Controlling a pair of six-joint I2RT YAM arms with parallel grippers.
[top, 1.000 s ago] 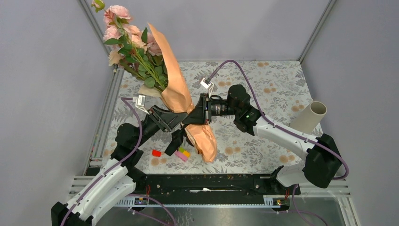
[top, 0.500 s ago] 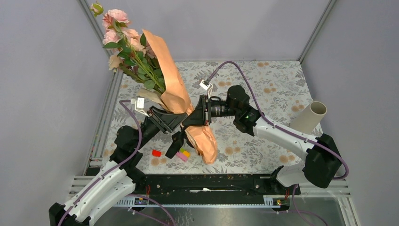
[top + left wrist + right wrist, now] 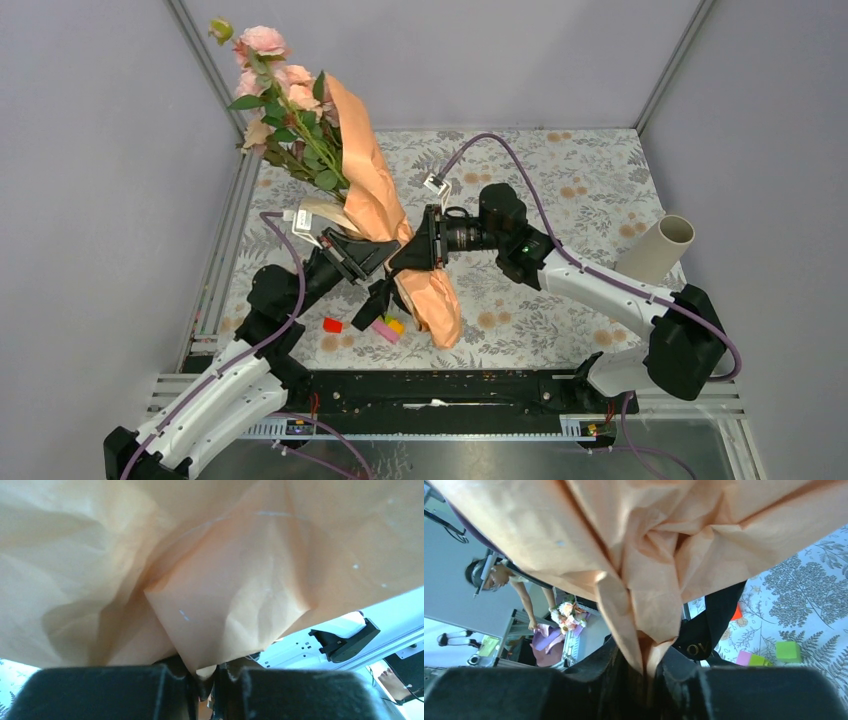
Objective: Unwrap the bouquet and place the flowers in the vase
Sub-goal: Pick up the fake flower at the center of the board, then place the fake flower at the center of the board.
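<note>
Near front edge of tabletop (image 3: 560, 180), few coloured blocks (image 3: 386, 328) by wrap's lower end. Mid tabletop, my left tool (image 3: 203, 682) pinched tight on bouquet (image 3: 375, 205) paper, right tool (image 3: 645, 677) clamped on it from opposite side. Vase (image 3: 657, 250) sits at right edge, well apart. Flowers (image 3: 285, 110) poking out far left.

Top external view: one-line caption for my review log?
Left gripper and right gripper pinch the wrapped bouquet between them; vase stands apart at right.

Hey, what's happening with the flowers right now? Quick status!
Left gripper, right gripper: both shut on bouquet. Flowers not yet unwrapped; vase waiting at far right. Toy blocks lie beneath bouquet.
</note>
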